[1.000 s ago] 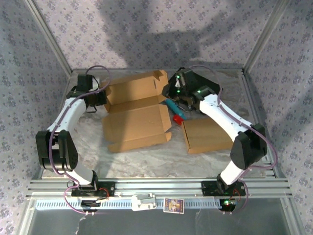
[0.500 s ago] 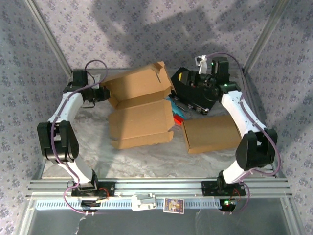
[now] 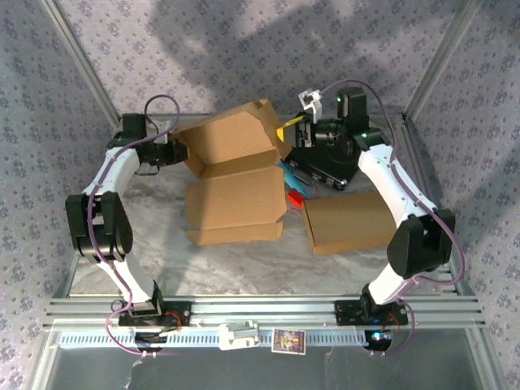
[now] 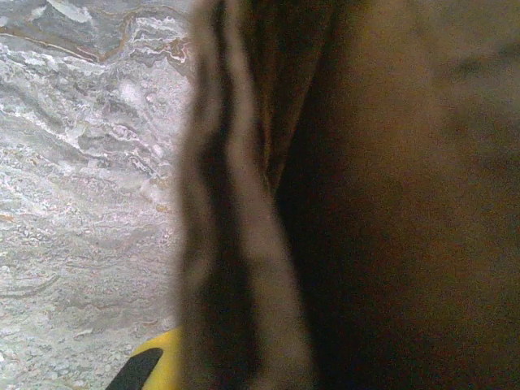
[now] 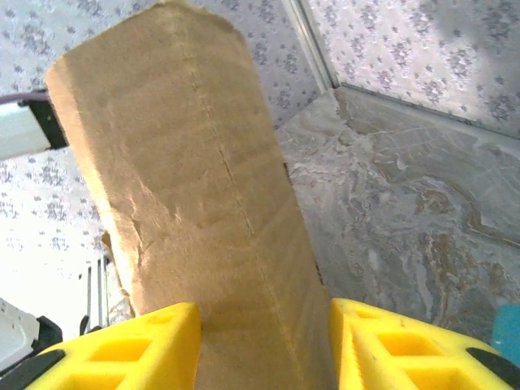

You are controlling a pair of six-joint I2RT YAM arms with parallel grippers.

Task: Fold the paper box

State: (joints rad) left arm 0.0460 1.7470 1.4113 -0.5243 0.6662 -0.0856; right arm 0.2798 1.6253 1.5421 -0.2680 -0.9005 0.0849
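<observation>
The paper box (image 3: 234, 203) lies on the desk (image 3: 244, 268) a little left of the middle, still mostly unfolded. Its near part lies flat on the marbled surface, and its rear panel (image 3: 231, 140) tilts up toward the far edge.

The left pincer (image 3: 180, 154) sits near the far left corner, at the left end of that rear panel. Its jaws are closed tight on the cardboard edge. In the left wrist view the brown cardboard (image 4: 366, 203) is a blur right against the lens, with 1 yellow fingertip (image 4: 154, 366) showing at the bottom.

The right pincer (image 3: 286, 134) reaches to the right end of the rear panel, close to the far edge. In the right wrist view its 2 yellow fingers (image 5: 122, 349) stand about halfway apart, with a cardboard flap (image 5: 195, 195) rising between them. The flap fills the gap from one finger to the other, but I cannot tell whether they press on it.

A black case (image 3: 329, 162) sits just right of the box toward the far edge. A teal item (image 3: 288, 175) and a red item (image 3: 296, 197) lie between the case and the box. A 2nd flat cardboard piece (image 3: 349, 221) lies toward the right edge.
</observation>
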